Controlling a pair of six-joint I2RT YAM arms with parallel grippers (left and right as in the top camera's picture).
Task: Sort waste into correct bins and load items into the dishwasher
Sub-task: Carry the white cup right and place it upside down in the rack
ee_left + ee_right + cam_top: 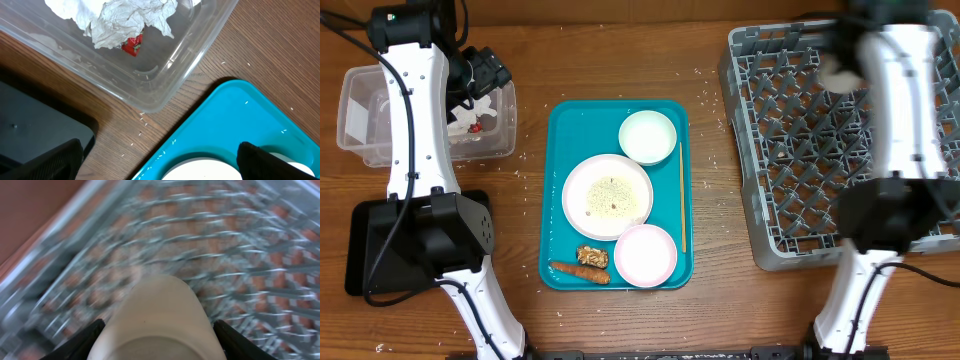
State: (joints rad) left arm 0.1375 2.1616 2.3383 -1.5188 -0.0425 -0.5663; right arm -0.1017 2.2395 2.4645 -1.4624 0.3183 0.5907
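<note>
Wooden counter (620, 60), seen from above: the right claw (157, 329) clamps a small whitish cup (160, 300) over the large grey plastic dish rack (790, 150) at frame right, in a blurred view. The left claw (159, 149), spread wide and empty, hangs over the clear plastic tub (350, 100) at upper left, which holds crumpled white tissue (130, 20) and a red wrapper (132, 46).

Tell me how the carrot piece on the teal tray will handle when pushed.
The carrot piece looks small and solid: likely light, stiff. Long and tapered, it may roll or pivot. The glossy teal tray may let it slide.
</note>
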